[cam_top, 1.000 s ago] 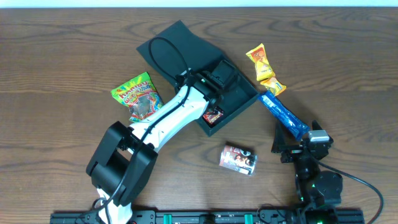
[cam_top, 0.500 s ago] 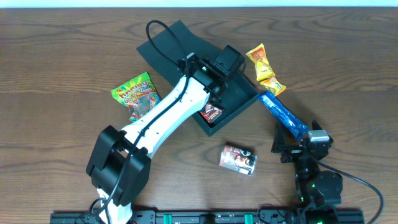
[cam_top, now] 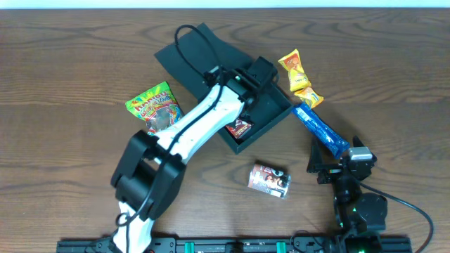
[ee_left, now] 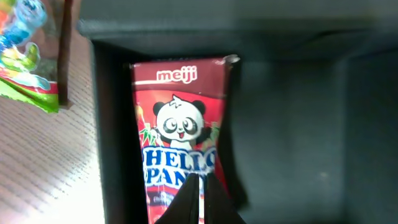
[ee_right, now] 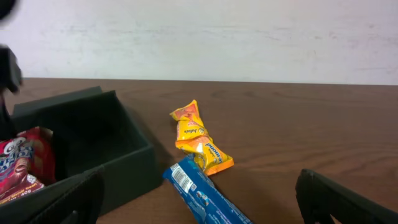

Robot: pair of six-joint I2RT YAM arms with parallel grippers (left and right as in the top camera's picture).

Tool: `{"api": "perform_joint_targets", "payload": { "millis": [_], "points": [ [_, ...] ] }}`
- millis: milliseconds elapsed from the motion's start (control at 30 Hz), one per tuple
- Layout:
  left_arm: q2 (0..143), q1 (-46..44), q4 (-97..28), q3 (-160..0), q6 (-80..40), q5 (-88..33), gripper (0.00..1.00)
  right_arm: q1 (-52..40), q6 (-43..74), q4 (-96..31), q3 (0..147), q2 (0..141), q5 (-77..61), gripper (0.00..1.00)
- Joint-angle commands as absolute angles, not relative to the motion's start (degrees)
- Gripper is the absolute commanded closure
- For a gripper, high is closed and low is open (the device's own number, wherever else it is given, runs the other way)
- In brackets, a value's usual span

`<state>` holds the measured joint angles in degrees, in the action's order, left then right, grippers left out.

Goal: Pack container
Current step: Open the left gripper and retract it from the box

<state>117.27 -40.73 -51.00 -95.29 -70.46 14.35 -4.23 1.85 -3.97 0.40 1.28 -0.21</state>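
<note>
The container (cam_top: pixel 273 112) is a dark square box, lid (cam_top: pixel 193 53) laid back to the far left. A red Hello Panda packet (cam_top: pixel 240 129) lies flat inside it against the near-left wall; it also shows in the left wrist view (ee_left: pixel 180 124) and at the left edge of the right wrist view (ee_right: pixel 22 165). My left gripper (cam_top: pixel 256 74) hovers over the box, its black fingers (ee_left: pixel 214 202) shut above the packet with nothing between them (ee_left: pixel 199 190). My right gripper (cam_top: pixel 336 160) is held up at the near right, jaws wide open (ee_right: pixel 205 205), near the end of a blue packet (ee_right: pixel 202 196).
An orange snack packet (cam_top: pixel 299 79) and the blue packet (cam_top: pixel 320 128) lie right of the box. A red and white packet (cam_top: pixel 270 180) sits in front of it. A green gummy bag (cam_top: pixel 155 107) lies to its left, partly under my left arm, and shows again (ee_left: pixel 25 56).
My left gripper has drawn back toward the box's far right side and its fingers have closed. The Hello Panda packet stays in the box. The right arm has not moved.
</note>
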Motion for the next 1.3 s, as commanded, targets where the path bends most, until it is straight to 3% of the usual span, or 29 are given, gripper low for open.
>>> {"api": "perform_joint_targets", "payload": {
  "millis": [0, 700, 967, 1267],
  "points": [
    [119.55, -40.95, -51.13, -95.46, -70.28, 15.57, 0.94, -3.79, 0.99, -4.29, 0.32, 1.13, -0.05, 0.01],
    [122.41, -41.04, -54.26, -95.31, -70.24, 14.04, 0.94, -3.79, 0.99, -4.29, 0.32, 1.13, -0.03, 0.01],
    [111.28, -42.61, -55.79, -95.31, -66.92, 16.14, 0.94, -3.79, 0.99, -4.29, 0.32, 1.13, -0.05, 0.01],
    [91.85, -46.98, -59.94, -95.31, -52.31, 20.21, 0.94, -3.79, 0.99, -4.29, 0.32, 1.13, -0.05, 0.01]
  ]
}}
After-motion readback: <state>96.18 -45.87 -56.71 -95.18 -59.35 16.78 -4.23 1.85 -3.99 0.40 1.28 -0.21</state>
